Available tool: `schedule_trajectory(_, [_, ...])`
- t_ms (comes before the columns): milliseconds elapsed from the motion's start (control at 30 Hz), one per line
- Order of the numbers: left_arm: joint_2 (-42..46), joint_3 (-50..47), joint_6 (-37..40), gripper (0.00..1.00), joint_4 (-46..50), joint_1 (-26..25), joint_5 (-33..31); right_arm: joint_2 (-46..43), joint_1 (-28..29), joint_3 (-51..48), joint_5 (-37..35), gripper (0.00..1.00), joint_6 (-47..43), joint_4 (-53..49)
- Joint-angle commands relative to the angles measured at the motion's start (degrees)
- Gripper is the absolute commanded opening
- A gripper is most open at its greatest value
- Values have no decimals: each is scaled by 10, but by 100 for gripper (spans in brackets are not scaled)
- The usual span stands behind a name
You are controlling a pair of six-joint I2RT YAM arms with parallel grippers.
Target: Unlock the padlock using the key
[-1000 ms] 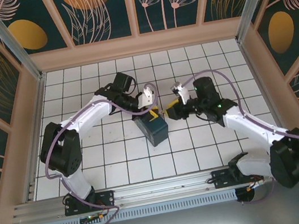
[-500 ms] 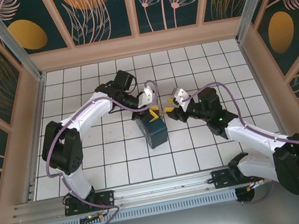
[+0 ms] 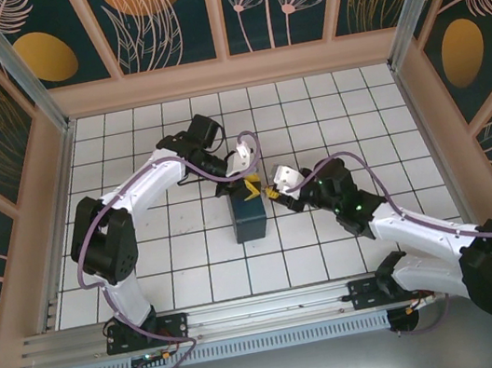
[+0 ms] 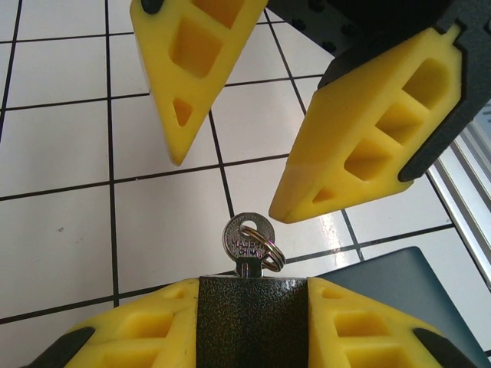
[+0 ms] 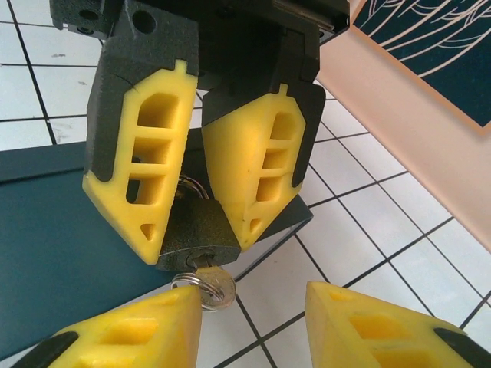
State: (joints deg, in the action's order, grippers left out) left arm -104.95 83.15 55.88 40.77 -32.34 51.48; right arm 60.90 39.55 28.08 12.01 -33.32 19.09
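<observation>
The key (image 4: 247, 241) sits in the padlock (image 4: 253, 326) (inside left hand (image 4: 253, 295)); right hand (image 4: 229, 186) opposite.

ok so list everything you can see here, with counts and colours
small dark textured padlock: 1, blackish, clamped between the left gripper's fingers
small silvery metal key: 1, silver, in the padlock's keyhole, on a little ring
dark teal rectangular box: 1, teal, mid-table beneath the grippers
white tiled table: 1, white, dark grid lines
patterned wall panels: several, teal with orange and pink plants, around the table
left gripper: 1, yellow fingers, shut on the padlock
right gripper: 1, yellow fingers, open, tips near the key
</observation>
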Motion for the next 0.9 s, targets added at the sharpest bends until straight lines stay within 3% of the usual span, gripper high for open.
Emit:
schedule_trajectory(0, [10, 18, 16, 29, 10, 3, 45, 6, 8, -9, -29, 40, -26, 20])
schedule_trajectory(267, [10, 23, 16, 29, 11, 3, 50, 18, 19, -2, -20, 33, -37, 17])
schedule_trajectory(600, [14, 18, 19, 29, 8, 3, 59, 25, 24, 10, -13, 11, -31, 9])
schedule_trajectory(733, [14, 19, 15, 29, 8, 2, 57, 22, 26, 13, 1, 13, -16, 18])
schedule_trajectory(867, [14, 18, 16, 29, 10, 2, 57, 26, 37, 14, -14, 23, -21, 23])
